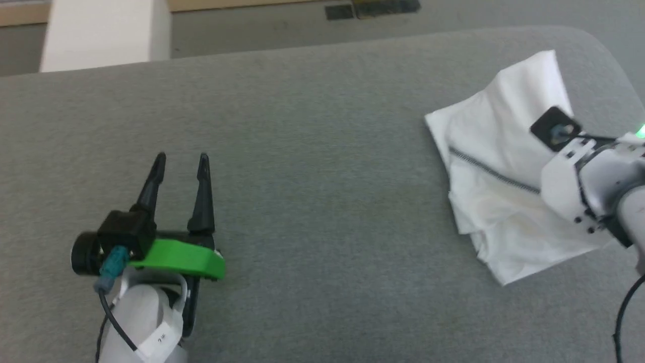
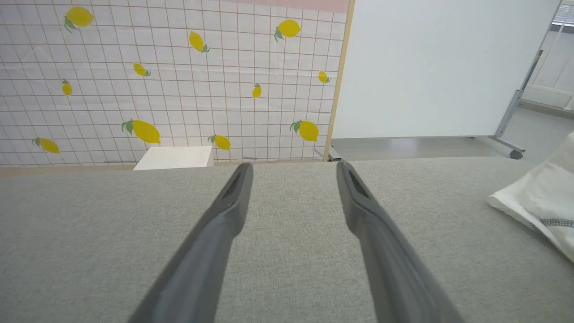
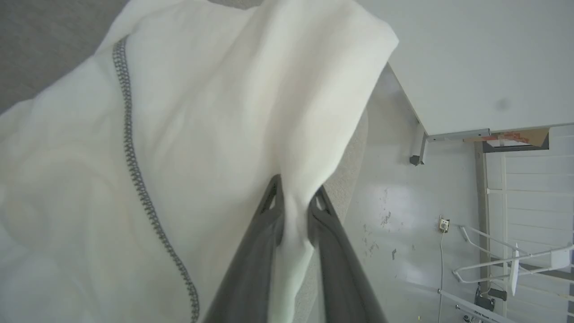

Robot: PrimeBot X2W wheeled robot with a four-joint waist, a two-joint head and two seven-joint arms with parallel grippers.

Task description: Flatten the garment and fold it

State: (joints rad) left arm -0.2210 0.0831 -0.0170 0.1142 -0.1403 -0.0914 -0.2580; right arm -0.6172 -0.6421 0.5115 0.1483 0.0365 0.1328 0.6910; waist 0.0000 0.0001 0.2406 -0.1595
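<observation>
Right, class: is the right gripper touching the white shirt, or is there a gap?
Touching. The right wrist view shows a fold of the shirt pinched between the jaws of the right gripper, cloth pressed against both.

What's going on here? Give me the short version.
The robot is working on a white garment that lies crumpled at the right end of the grey padded surface. Its right gripper is shut on a fold of the cloth. The left gripper is open over bare surface, well apart from the garment. The garment is not yet flattened or neatly folded.
</observation>
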